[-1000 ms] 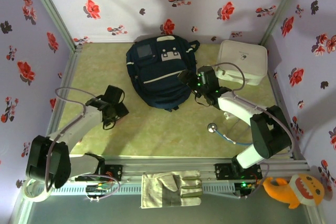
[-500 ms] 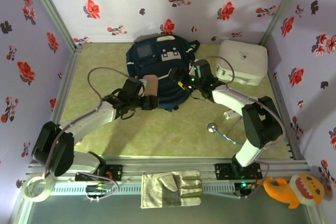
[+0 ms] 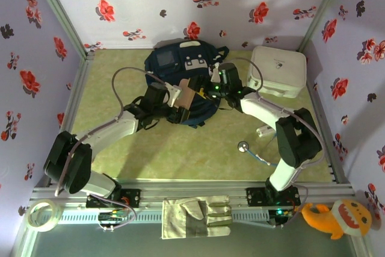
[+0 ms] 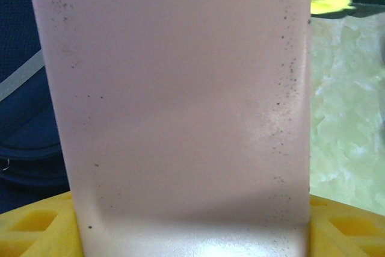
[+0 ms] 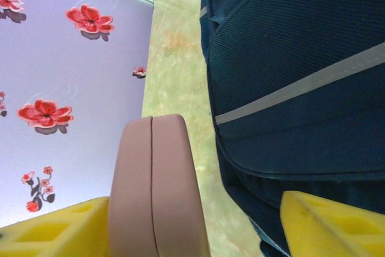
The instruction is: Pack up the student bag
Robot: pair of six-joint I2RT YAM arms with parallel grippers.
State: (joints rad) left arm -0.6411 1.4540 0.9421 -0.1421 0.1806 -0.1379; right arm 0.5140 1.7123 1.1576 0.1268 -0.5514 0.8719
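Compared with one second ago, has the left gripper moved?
Yes. The left gripper, holding a pink case, moved right, from beside the student bag to over it.

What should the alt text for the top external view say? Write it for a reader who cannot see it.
Two robot arms meet over a navy student bag lying on a green table; the left gripper holds a pink case there, the right gripper open beside it. A white zip case sits to the bag's right.
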